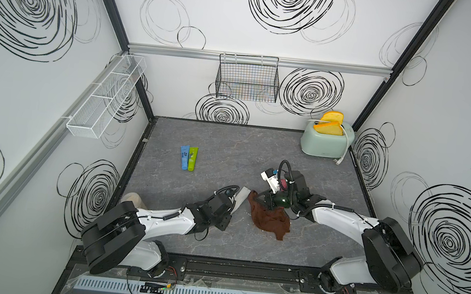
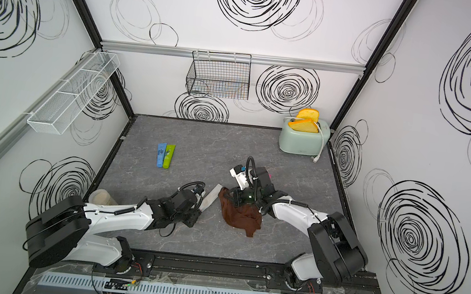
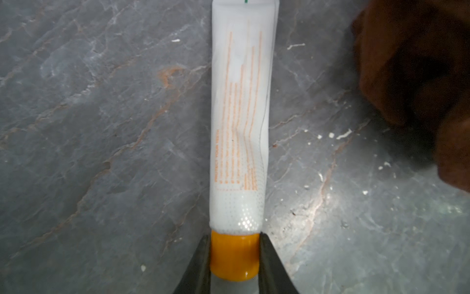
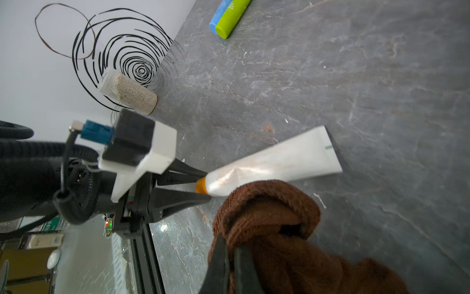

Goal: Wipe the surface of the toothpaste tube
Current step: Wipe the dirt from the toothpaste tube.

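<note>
The toothpaste tube (image 1: 241, 196) (image 3: 239, 114), white with orange print and an orange cap (image 3: 234, 257), lies flat on the grey table, near the middle front in both top views. My left gripper (image 3: 234, 236) (image 4: 207, 186) is shut on the cap, one jaw pressed against each side. My right gripper (image 4: 230, 244) is shut on a bunched brown cloth (image 1: 271, 223) (image 2: 240, 218). The cloth's raised fold (image 4: 264, 203) sits right beside the tube's flat tail end, and the rest of it trails on the table.
Blue (image 1: 184, 157) and green (image 1: 192, 158) tubes lie side by side at the back left. A mint toaster (image 1: 325, 143) with bread stands back right. A jar of grains (image 4: 127, 94) stands by the left wall. White specks (image 3: 343, 133) dot the table beside the tube.
</note>
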Available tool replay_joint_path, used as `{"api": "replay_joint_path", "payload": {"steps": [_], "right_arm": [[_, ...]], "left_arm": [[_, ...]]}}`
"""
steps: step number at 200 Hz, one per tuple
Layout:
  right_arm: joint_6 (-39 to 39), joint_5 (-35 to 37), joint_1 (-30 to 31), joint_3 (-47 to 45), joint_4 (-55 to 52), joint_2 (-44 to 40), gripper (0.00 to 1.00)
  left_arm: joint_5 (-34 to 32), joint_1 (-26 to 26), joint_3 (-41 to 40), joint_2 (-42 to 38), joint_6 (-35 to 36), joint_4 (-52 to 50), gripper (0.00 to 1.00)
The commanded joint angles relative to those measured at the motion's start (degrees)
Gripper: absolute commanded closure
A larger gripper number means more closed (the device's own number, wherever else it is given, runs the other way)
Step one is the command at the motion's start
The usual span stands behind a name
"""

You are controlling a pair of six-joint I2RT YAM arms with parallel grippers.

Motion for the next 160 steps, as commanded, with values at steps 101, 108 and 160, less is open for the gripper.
{"api": "replay_joint_path", "payload": {"steps": [101, 108, 160], "right_arm": [[-1.5, 6.7, 3.1, 5.3, -2.8, 18.4, 1.00], [-0.2, 4.2, 3.9, 4.2, -1.2, 17.6, 1.00], [5.7, -0.2, 12.4, 1.2, 4.7, 18.6, 1.00]], "left_arm": [[-1.5, -1.6, 0.0, -2.2, 2.0, 3.4, 1.00], [-1.5, -1.5, -0.3, -2.8, 2.2, 3.9, 1.00], [-1.4, -1.0, -1.5, -5.1, 2.5, 5.1, 1.00]]}}
